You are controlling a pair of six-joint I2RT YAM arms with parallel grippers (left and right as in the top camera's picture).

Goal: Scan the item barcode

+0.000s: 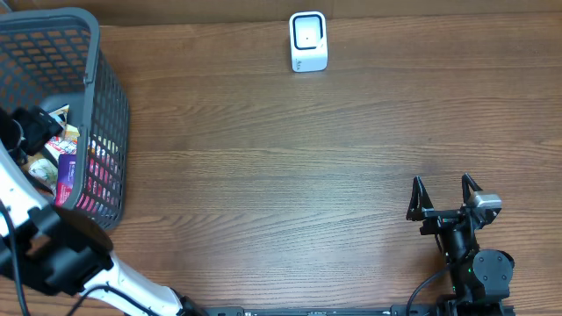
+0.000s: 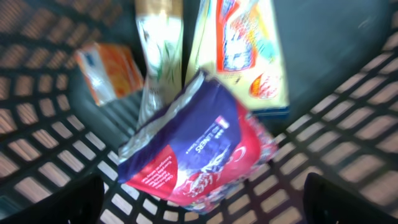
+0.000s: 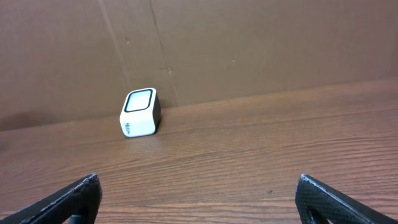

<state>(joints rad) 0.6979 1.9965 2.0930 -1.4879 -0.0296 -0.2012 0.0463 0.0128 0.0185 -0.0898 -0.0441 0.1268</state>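
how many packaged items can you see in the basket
4: a purple and red pouch in front, a yellow packet behind it, a pale pouch beside that, an orange box far left. More may be hidden underneath.

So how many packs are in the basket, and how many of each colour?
Orange pack: 1
Green-and-white pouch: 1
Yellow pack: 1
Purple-and-red bag: 1
Total: 4 showing in the left wrist view
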